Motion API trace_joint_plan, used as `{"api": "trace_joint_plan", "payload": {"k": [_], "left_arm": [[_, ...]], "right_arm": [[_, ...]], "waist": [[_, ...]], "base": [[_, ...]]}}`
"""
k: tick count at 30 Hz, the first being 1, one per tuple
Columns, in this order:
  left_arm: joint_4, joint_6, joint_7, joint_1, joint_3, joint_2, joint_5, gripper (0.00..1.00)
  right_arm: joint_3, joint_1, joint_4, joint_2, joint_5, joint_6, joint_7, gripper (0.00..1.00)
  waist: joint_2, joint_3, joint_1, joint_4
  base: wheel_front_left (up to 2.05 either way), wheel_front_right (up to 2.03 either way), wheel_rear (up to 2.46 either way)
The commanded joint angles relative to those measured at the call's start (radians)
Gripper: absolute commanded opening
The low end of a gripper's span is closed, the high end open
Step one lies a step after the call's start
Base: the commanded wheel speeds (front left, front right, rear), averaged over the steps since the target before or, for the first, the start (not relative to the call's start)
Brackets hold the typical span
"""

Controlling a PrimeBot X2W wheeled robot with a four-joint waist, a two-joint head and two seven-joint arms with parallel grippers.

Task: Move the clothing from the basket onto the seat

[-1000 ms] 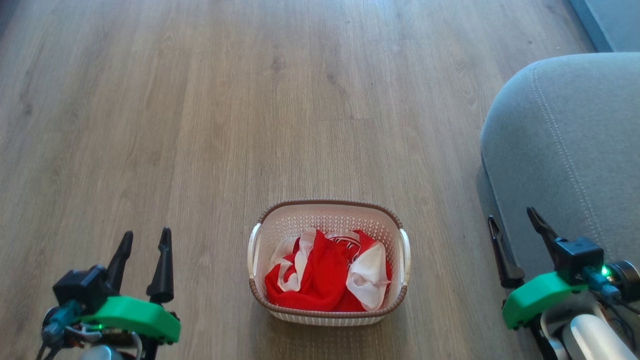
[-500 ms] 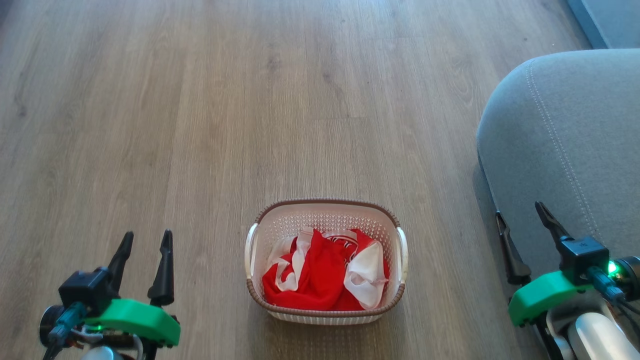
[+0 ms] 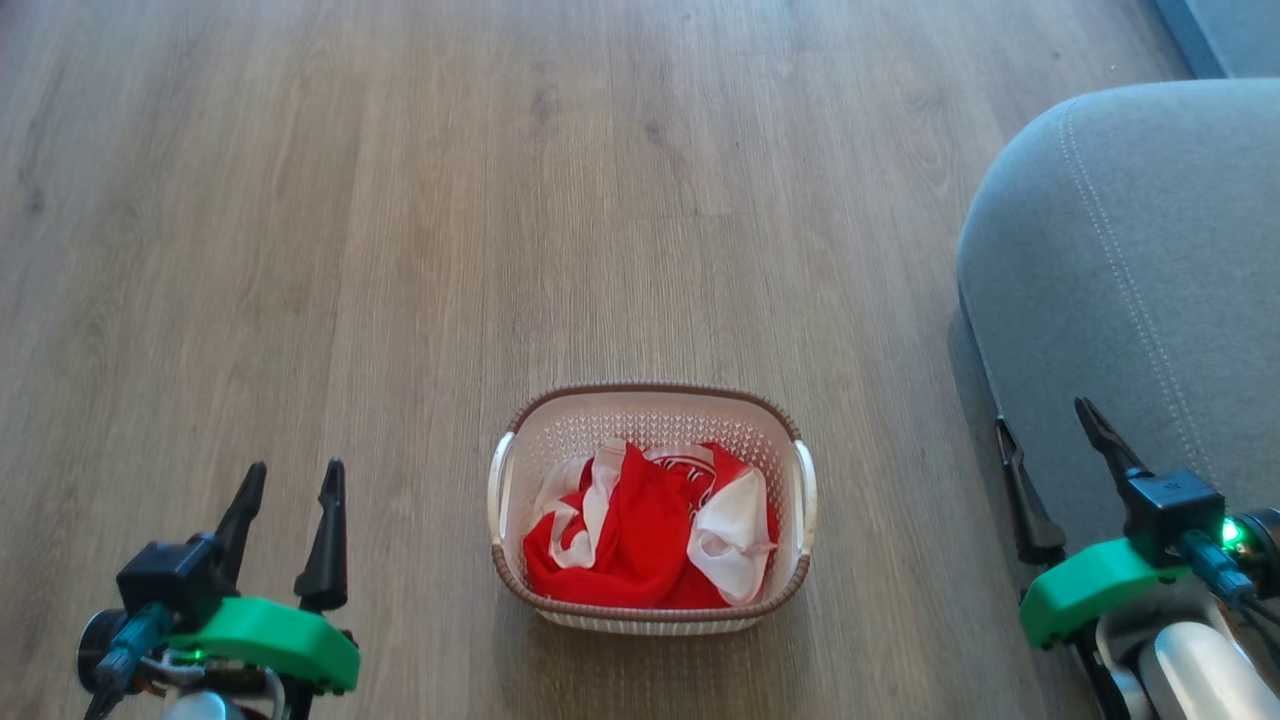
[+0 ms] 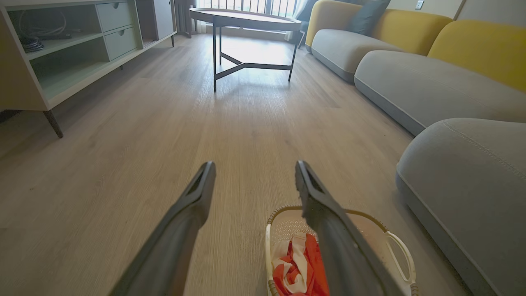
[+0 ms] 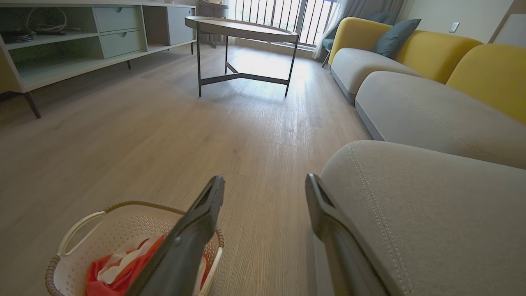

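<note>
— As the clothing lies heaped in the basket and the seat is bare, is any step logged as done?
— None; every garment is left to move. Left gripper and right gripper hang with jaws apart, empty, flanking the basket, the right one just beside the seat.
— Surface, room?
— Wood-plank floor; table and shelf unit well beyond.

The head view looks steeply down from above onto the floor, with the basket low in the middle and the seat at its right edge. Both wrist views sit low, facing along the floor toward a round table. They share the basket and seat, the basket seen from opposite sides.
</note>
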Motion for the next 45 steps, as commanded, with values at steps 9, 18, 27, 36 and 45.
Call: {"api": "trace_joint_plan", "payload": {"k": [9, 18, 27, 36, 45], "left_arm": [[-0.047, -0.006, -0.01, -0.067, 0.023, 0.036, -0.009, 1.0], [-0.072, -0.006, -0.01, -0.147, 0.002, 0.056, -0.019, 1.0], [-0.093, -0.006, -0.01, -0.266, -0.015, 0.087, -0.038, 1.0], [-0.1, -0.006, -0.01, -0.357, -0.038, 0.104, -0.043, 1.0], [-0.099, -0.006, -0.01, -0.466, -0.11, 0.134, -0.035, 1.0]], "right_arm": [[-0.013, -0.048, -0.041, -0.003, -0.025, 0.007, -0.013, 1.0], [-0.038, -0.132, -0.059, 0.024, -0.061, 0.007, -0.013, 1.0], [-0.044, -0.252, -0.079, 0.058, -0.1, 0.007, -0.013, 1.0], [-0.04, -0.349, -0.091, 0.09, -0.127, 0.007, -0.013, 1.0], [-0.028, -0.42, -0.108, 0.118, -0.138, 0.007, -0.013, 1.0]], "waist": [[0.0, 0.074, 0.0, -0.005], [0.0, 0.246, 0.0, -0.014], [0.0, 0.462, 0.0, -0.011], [0.0, 0.608, 0.0, -0.021], [0.0, 0.698, 0.0, -0.056]], "base": [[0.0, 0.0, 0.0], [0.0, 0.0, 0.0], [0.0, 0.0, 0.0], [0.0, 0.0, 0.0], [0.0, 0.0, 0.0]]}}
